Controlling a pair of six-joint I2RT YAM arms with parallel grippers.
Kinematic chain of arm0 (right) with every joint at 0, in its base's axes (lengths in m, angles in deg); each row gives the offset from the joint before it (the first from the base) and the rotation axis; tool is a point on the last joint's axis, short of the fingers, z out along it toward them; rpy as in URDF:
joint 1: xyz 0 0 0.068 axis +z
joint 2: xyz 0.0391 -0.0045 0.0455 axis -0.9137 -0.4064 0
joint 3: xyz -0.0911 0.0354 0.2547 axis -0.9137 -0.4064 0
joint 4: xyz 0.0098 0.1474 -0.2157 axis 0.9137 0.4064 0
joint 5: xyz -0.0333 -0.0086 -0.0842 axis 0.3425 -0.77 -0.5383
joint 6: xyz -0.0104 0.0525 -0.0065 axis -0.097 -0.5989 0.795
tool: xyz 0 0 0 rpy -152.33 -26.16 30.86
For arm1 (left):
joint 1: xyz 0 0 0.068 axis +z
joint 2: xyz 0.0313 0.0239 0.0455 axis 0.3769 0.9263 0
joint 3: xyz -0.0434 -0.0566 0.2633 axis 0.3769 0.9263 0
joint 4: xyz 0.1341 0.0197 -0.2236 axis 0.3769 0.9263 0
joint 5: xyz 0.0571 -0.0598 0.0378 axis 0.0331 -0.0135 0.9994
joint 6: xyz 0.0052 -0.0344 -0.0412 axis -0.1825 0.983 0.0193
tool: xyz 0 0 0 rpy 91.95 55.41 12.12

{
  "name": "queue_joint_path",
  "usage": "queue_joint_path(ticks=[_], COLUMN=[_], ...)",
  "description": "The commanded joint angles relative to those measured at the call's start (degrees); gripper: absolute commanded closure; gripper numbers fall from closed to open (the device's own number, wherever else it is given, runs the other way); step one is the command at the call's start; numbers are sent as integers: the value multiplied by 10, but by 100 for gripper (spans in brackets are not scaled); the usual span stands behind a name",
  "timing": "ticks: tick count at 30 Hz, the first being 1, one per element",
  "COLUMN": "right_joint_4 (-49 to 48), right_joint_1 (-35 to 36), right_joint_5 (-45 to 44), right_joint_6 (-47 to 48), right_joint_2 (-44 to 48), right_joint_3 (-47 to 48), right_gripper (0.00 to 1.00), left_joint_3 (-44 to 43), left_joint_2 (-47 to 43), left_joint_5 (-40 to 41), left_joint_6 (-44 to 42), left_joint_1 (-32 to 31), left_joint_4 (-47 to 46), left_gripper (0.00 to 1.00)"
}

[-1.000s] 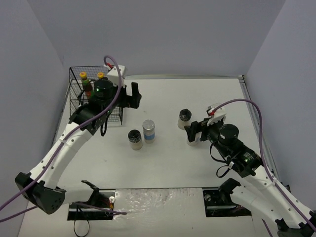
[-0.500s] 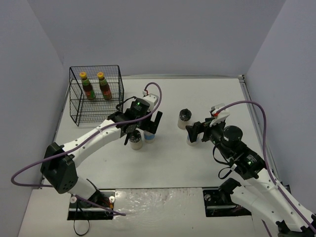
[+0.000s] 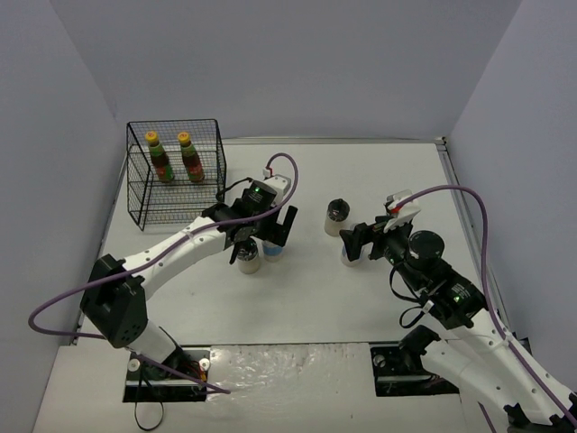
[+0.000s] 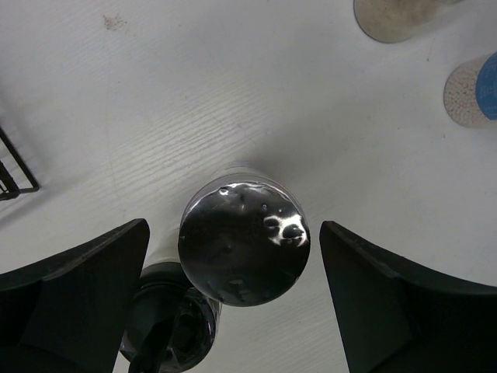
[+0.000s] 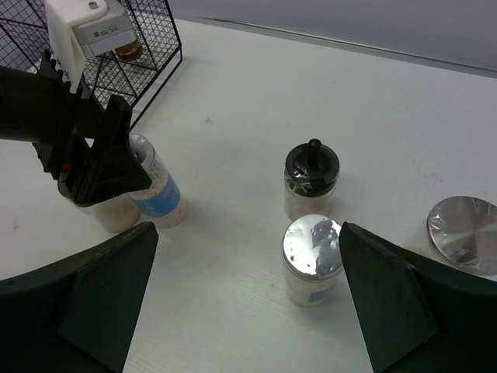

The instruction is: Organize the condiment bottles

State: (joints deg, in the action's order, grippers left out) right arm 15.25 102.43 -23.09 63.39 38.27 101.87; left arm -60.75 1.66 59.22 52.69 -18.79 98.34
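Note:
Two slim sauce bottles (image 3: 160, 159) (image 3: 190, 156) stand in the black wire rack (image 3: 144, 203). My left gripper (image 3: 267, 236) (image 4: 233, 252) is open and straddles a silver-lidded spice jar (image 4: 244, 239) with a blue label (image 5: 159, 194), with a gap on each side. A black-lidded jar (image 3: 247, 256) (image 4: 171, 326) stands against it. My right gripper (image 3: 358, 242) (image 5: 248, 233) hangs open above another silver-lidded jar (image 5: 312, 258) (image 3: 351, 254). A black-lidded jar (image 5: 311, 179) (image 3: 336, 216) stands just behind that one.
One more silver lid (image 5: 463, 224) shows at the right edge of the right wrist view. The rack's corner (image 4: 12, 167) lies left of my left gripper. A raised rim (image 3: 460, 207) borders the table's right side.
My left arm swung from the rack to the middle of the table and came down over the blue-labelled jar; its jaws narrowed slightly. The right gripper barely shifted.

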Motion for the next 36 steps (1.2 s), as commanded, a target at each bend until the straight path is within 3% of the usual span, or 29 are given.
queue_joint_path(ticks=[1, 5, 9, 14, 21, 24, 30, 36], right_joint_4=[-31, -31, -31, -31, -31, -31, -31, -31], right_joint_1=[1, 1, 1, 1, 1, 1, 0, 0], right_joint_5=[-11, -12, -10, -12, -17, -18, -14, -5], right_joint_6=[2, 1, 2, 2, 1, 1, 1, 3], right_joint_2=[-1, 3, 4, 6, 17, 18, 14, 8], right_joint_3=[18, 16, 17, 17, 16, 17, 17, 17], right_gripper=[0, 0, 0, 0, 0, 0, 0, 0], left_joint_3=[-39, -44, -60, -110, -294, -340, -387, -377], left_joint_2=[0, 3, 2, -14, -39, -47, -56, -46], left_joint_5=[-9, -8, -7, -4, 88, 120, 108, 49], left_joint_6=[8, 8, 8, -6, -30, -31, -26, -39], left_joint_1=[-5, -7, -9, -9, 3, 45, 198, 325], left_joint_4=[-12, -10, -2, 20, 106, 132, 167, 134], left_gripper=[14, 28, 49, 84, 93, 94, 98, 98])
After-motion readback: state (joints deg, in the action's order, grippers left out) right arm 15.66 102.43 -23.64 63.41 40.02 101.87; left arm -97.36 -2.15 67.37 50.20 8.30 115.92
